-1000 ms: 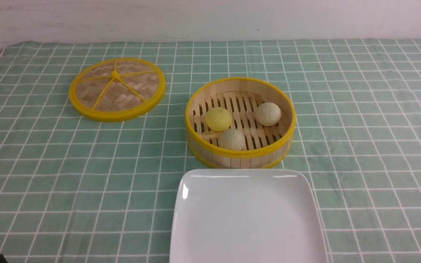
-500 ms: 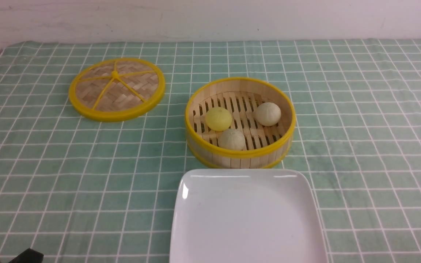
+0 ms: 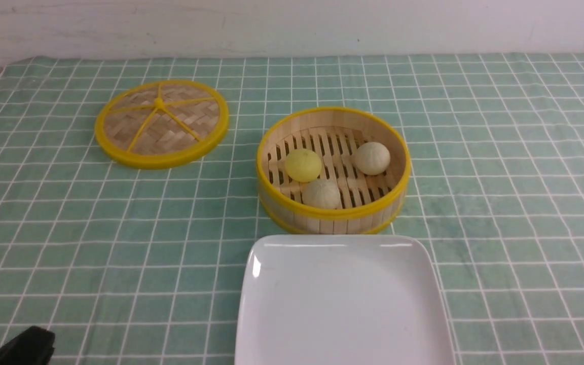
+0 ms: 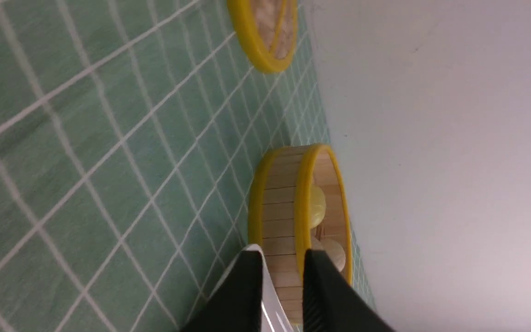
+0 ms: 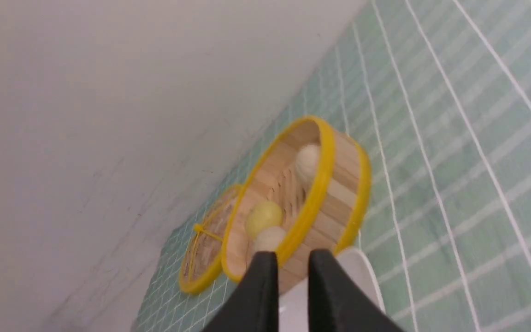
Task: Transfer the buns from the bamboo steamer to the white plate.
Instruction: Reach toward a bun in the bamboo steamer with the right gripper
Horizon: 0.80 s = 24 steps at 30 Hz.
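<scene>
The bamboo steamer [image 3: 333, 217] stands mid-table with three buns inside: a pale yellow bun [image 3: 303, 165], a cream bun [image 3: 371, 158] and a second cream bun [image 3: 322, 193]. Just in front of it lies the white plate [image 3: 340, 299] with nothing on it. A dark part of my left gripper [image 3: 26, 345] pokes in at the front left corner, far from the steamer. In the left wrist view the left gripper [image 4: 284, 252] shows only a narrow slit between its fingers, holding nothing. The right gripper [image 5: 293, 252] looks the same and faces the steamer [image 5: 339, 198]; it is out of the front view.
The flat woven lid [image 3: 161, 123] with yellow rim lies at the back left. A green checked cloth [image 3: 500, 177] covers the table, and a pale wall runs along the far edge.
The dark tip of my left gripper has come further into the front left corner. Steamer, buns, plate and lid have not moved.
</scene>
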Each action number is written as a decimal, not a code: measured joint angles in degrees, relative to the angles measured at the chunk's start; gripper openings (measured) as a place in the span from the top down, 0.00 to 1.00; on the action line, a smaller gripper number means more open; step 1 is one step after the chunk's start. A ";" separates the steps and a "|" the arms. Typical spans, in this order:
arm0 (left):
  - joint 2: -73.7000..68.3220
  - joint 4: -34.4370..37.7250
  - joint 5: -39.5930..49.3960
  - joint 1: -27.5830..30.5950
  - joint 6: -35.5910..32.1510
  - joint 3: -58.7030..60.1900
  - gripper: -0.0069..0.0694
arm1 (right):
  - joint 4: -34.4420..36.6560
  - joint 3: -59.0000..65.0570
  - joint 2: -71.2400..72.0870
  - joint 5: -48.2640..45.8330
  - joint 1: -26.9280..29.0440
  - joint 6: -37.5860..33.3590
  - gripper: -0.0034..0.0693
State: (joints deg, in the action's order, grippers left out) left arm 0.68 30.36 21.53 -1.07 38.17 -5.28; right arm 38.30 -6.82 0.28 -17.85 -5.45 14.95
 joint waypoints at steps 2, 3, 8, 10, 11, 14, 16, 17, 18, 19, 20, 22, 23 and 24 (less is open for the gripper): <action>0.00 0.00 1.49 0.00 -5.90 -3.48 0.84 | -2.40 -3.78 -2.25 -0.57 0.00 -4.79 0.90; -0.53 0.00 2.57 0.00 -8.67 -5.22 0.87 | -3.73 -5.44 -4.40 -1.43 0.00 -6.57 0.93; -10.06 -0.17 11.56 0.00 -15.45 -11.29 0.91 | -12.76 -14.84 -21.33 -13.59 0.00 -10.64 0.95; -18.49 -0.45 18.84 0.00 -18.45 -14.15 0.91 | -15.75 -20.17 -31.49 -21.83 0.00 -11.06 0.95; -18.49 -0.44 19.46 0.00 -18.75 -14.40 0.91 | -16.16 -20.63 -32.42 -23.30 0.00 -11.12 0.95; -29.63 -0.44 28.57 0.00 -25.11 -18.15 0.91 | -15.86 -28.27 -48.71 -33.07 -0.05 -14.95 0.95; -35.50 -0.51 31.45 0.00 -29.04 -19.71 0.91 | -12.26 -32.10 -55.88 -36.22 -0.40 -19.98 0.95; -37.08 -0.51 31.99 0.00 -30.13 -20.07 0.91 | -9.72 -33.11 -58.77 -37.28 -0.85 -21.92 0.95; -40.35 -0.57 32.75 0.00 -32.36 -20.64 0.91 | -5.77 -34.91 -62.09 -38.59 -1.64 -26.29 0.95; -41.97 -0.57 32.97 0.00 -33.52 -20.96 0.91 | -1.31 -36.23 -65.14 -39.84 -2.69 -30.47 0.95; -43.71 -0.57 33.14 0.00 -34.82 -21.19 0.91 | 3.44 -37.45 -67.92 -40.91 -3.99 -34.87 0.94; -46.40 -0.57 33.13 0.00 -36.64 -21.28 0.91 | 11.90 -39.75 -72.80 -41.79 -7.08 -41.93 0.94; -47.19 -0.57 33.13 0.00 -37.11 -21.28 0.91 | 14.88 -41.29 -75.02 -41.58 -8.72 -44.53 0.94; -47.51 -0.57 33.13 0.00 -37.28 -21.28 0.91 | 15.34 -41.64 -75.02 -41.58 -8.72 -44.91 0.94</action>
State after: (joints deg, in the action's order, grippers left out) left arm -46.84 29.79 54.66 -1.07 0.89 -26.56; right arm 53.63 -48.46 -74.75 -59.43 -14.17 -29.95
